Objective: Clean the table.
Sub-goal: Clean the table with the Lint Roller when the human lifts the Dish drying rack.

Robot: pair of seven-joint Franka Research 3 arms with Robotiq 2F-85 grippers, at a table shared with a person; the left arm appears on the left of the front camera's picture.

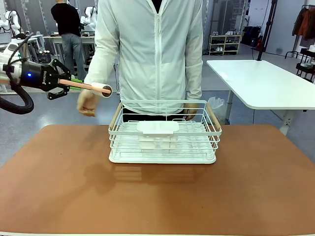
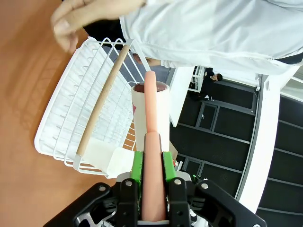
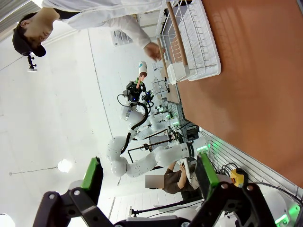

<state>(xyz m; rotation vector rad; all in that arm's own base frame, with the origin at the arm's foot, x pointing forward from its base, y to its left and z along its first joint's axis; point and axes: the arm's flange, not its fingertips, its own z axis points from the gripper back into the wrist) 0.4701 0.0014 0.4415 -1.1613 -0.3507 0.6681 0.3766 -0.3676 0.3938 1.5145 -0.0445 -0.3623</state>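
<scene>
The table (image 1: 157,196) has a reddish-brown top that spans the front view. My left gripper (image 1: 70,84) hangs above the table's far left edge, shut on the pink handle of a lint roller (image 1: 105,90) that points right, level with the floor. In the left wrist view the green pads (image 2: 137,168) clamp the handle, and the white roller head (image 2: 151,111) sticks out past my left gripper (image 2: 152,165). The person's hand (image 1: 88,104) hangs just below the roller head. My right gripper (image 3: 147,177) is open with nothing between its fingers, high off the table (image 3: 255,71).
A white wire basket (image 1: 165,157) with wooden handles stands at the table's far middle, a white flat piece (image 1: 157,129) inside it. The person stands right behind it. A white-topped table (image 1: 266,81) is at the back right.
</scene>
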